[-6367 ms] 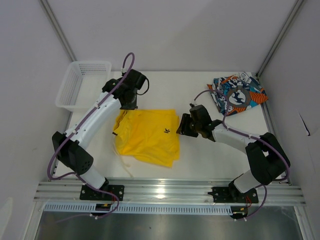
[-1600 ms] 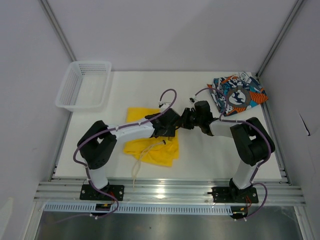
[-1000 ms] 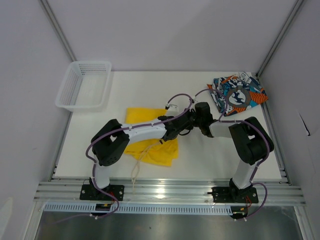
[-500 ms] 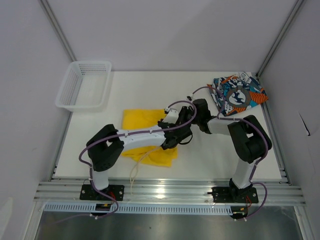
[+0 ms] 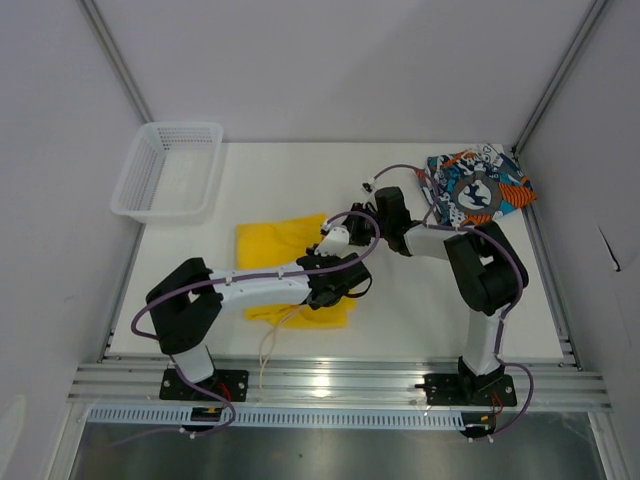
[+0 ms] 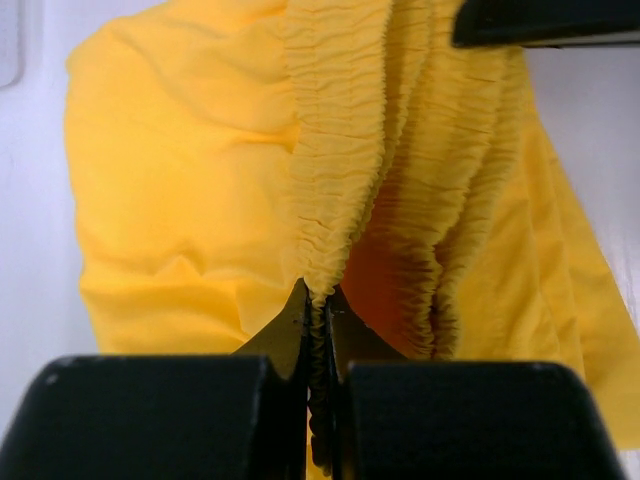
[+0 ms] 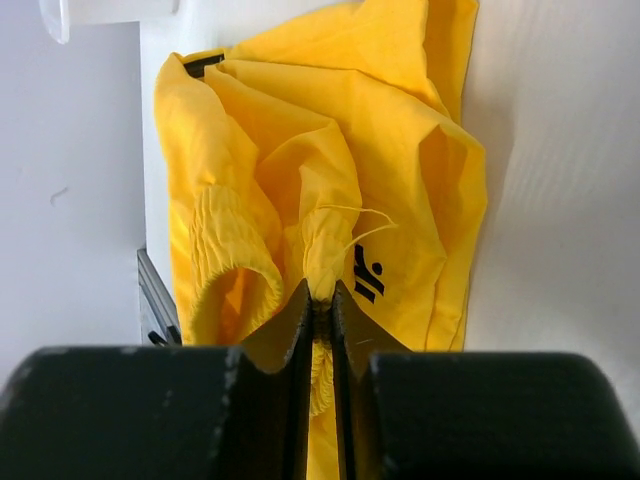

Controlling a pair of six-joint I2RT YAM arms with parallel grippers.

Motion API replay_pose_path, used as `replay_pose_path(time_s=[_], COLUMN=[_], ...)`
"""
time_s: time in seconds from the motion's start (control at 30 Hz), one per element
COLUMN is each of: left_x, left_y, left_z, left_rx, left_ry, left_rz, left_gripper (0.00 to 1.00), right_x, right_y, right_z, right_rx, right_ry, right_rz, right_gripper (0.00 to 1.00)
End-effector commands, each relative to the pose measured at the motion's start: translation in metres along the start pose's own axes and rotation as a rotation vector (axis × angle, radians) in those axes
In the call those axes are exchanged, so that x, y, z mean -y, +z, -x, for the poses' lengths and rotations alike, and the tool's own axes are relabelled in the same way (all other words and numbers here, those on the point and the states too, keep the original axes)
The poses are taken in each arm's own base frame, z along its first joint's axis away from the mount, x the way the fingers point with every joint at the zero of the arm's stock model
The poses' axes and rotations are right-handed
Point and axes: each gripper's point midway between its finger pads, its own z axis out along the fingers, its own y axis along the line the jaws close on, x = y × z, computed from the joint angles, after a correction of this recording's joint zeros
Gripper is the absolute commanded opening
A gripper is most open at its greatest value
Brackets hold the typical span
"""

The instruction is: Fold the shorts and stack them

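Now | white basket (image 5: 165, 172) at far left | yellow shorts (image 5: 272, 240) bunched right of the basket, nearer the arm bases | left gripper (image 6: 318, 300) pinches their gathered waistband | right gripper (image 7: 320, 296) pinches a yellow fold | printed shorts (image 5: 478, 186) far right of the basket

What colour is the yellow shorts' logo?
Black; the logo shows best in right wrist view.

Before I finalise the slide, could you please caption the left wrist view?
Left hand shut on the gathered elastic waistband of the bright yellow cloth shorts, seen against the white table.
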Motion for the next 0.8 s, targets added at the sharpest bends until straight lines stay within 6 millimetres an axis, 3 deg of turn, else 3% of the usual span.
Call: replay_pose_path(time_s=[0.0,0.23,0.53,0.67,0.73,0.77], left_x=[0.023,0.051,0.079,0.079,0.078,0.077], left_y=[-0.011,-0.005,0.016,0.027,0.027,0.025], left_z=[0.014,0.009,-0.018,-0.032,-0.033,-0.031], left_rx=[0.045,0.020,-0.115,-0.180,-0.191,-0.188], left_ry=[-0.018,0.046,0.102,0.087,0.078,0.074], left_rz=[-0.144,-0.227,-0.241,-0.248,-0.259,-0.265], left_gripper=[0.00,0.01,0.06,0.15,0.25,0.38], right_x=[-0.020,-0.025,-0.001,0.000,0.000,-0.001], right_y=[0.012,0.027,0.033,0.033,0.033,0.033], right_z=[0.014,0.016,0.012,0.014,0.014,0.015], right_rx=[0.020,-0.003,-0.008,-0.003,-0.001,0.001], right_ry=[-0.038,-0.084,-0.052,-0.056,-0.059,-0.058], right_rz=[0.075,0.149,0.131,0.133,0.133,0.133], right_gripper=[0.00,0.00,0.08,0.09,0.17,0.20])
